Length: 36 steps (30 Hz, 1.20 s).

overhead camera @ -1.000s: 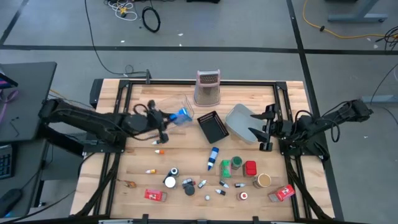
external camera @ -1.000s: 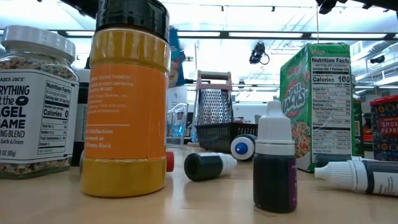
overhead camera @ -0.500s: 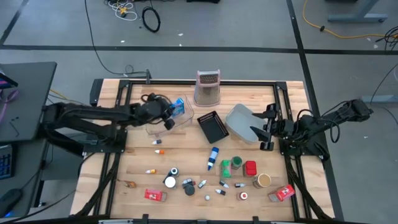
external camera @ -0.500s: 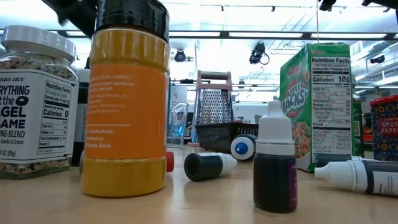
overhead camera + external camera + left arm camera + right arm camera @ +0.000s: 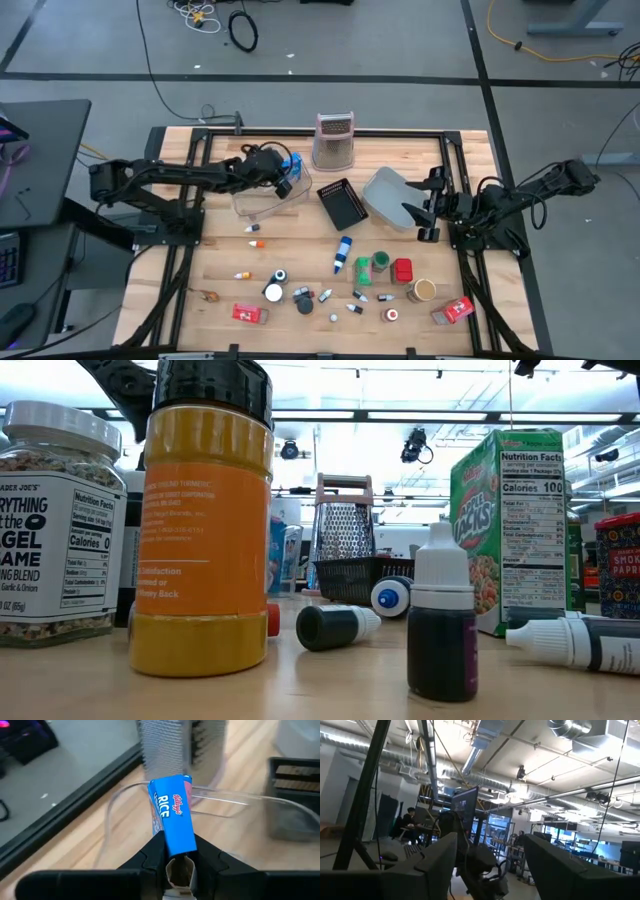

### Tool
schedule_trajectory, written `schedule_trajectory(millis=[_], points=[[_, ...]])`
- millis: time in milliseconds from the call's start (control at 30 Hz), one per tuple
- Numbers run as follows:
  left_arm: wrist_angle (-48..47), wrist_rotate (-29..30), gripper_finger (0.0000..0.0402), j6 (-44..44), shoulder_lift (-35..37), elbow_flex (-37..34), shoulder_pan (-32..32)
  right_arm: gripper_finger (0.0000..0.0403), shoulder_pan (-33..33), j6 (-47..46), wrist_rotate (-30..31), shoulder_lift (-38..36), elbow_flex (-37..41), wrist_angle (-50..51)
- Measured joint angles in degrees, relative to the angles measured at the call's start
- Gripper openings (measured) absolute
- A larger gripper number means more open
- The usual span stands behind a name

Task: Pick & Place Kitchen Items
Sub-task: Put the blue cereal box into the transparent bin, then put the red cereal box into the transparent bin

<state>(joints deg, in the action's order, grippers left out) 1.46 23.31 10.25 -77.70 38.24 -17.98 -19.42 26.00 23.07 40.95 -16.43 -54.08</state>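
The left pincer is closed tight on a blue cereal packet, its two dark fingers pinching the packet's lower end so the rest sticks out ahead of them. From above, that pincer hangs over the far edge of the clear tray, with the blue packet just beside the metal grater stand at the back of the table. The right pincer rests at the grey bin with its fingers spread wide, holding nothing.

Half a second ago the left pincer sat higher and nearer the tray's middle; it has since carried the packet down and back toward the grater stand. A second ago it was further forward. The right arm has not shifted, and the small cans and vials on the near half of the table lie as they did
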Motion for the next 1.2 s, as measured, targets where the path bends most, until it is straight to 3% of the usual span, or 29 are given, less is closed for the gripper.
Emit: schedule_trajectory(millis=[200, 500, 667, 833, 967, 1200], points=[[-0.05, 0.44, 0.0087, -0.47, -0.17, 0.02, -1.19, 0.0239, 0.0, -0.05, 0.0, 0.0, 0.0, 0.04], [-1.19, 1.67, 0.0166, -3.39, 0.17, 0.13, -1.15, 0.0239, 0.0, -0.55, 0.0, 0.0, 0.0, 0.25], [-2.67, 4.22, 0.0201, -7.26, 3.73, 2.95, 0.49, 0.0239, -0.01, -3.02, -0.01, 0.0, 0.0, 0.26], [-10.92, 4.07, 0.0219, -10.66, 9.5, 8.18, 3.59, 0.0239, -0.02, -3.06, 0.37, 0.02, 0.0, 1.35], [-17.51, -0.46, 0.0218, -12.84, 14.77, 11.89, 8.38, 0.0239, -0.02, -3.06, 0.39, 0.02, 0.0, 1.92], [-18.57, -8.62, 0.0212, -12.53, 22.18, 12.57, 18.99, 0.0239, -0.02, -5.92, 0.41, 0.04, -0.02, 3.67]])
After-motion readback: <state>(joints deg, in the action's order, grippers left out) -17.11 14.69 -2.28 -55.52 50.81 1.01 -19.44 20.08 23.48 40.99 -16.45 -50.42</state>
